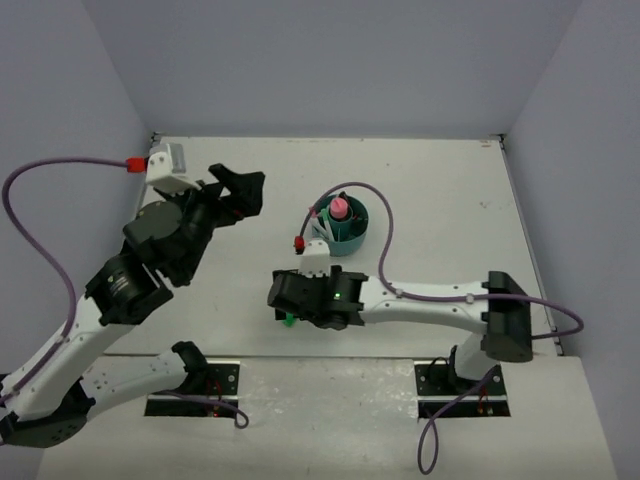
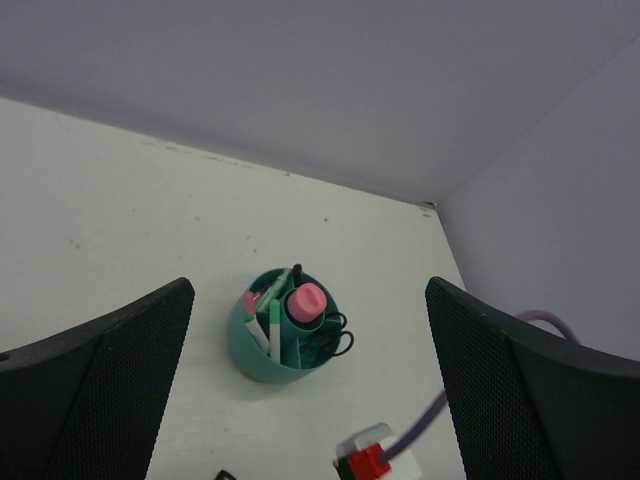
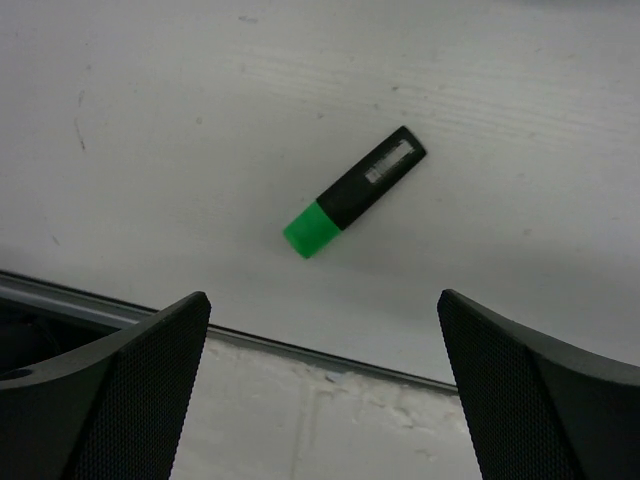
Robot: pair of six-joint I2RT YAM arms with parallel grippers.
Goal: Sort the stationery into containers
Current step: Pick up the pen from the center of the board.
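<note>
Located green highlighter flat on the bench, on the arm-base side of the teal organizer and slightly to its left, close to the seam at the bench's near edge. Found no other loose piece in any view.

Checked right claw: fingers spread wide, nothing between them, hanging directly over the highlighter. From above, almost all of the highlighter hidden under this claw.

Read long axis as diagonal in the right wrist view: green cap toward lower left, black body toward upper right. So neither square to nor in line with the direction in which the fingers close. Judged that a wrist turn is wanted before descent, to bring the pads onto the long sides across the short width.

Checked left claw: fingers wide apart as well, empty, raised well to the left of the organizer and facing it. Well apart from the highlighter; right arm plainly nearer, so pick best left to the right.

Noted in organizer: pink-capped glue stick upright in the central well, black-handled scissors beside it, pens in an outer section. Exact compartments not resolvable.

Judged task not yet complete.
</note>
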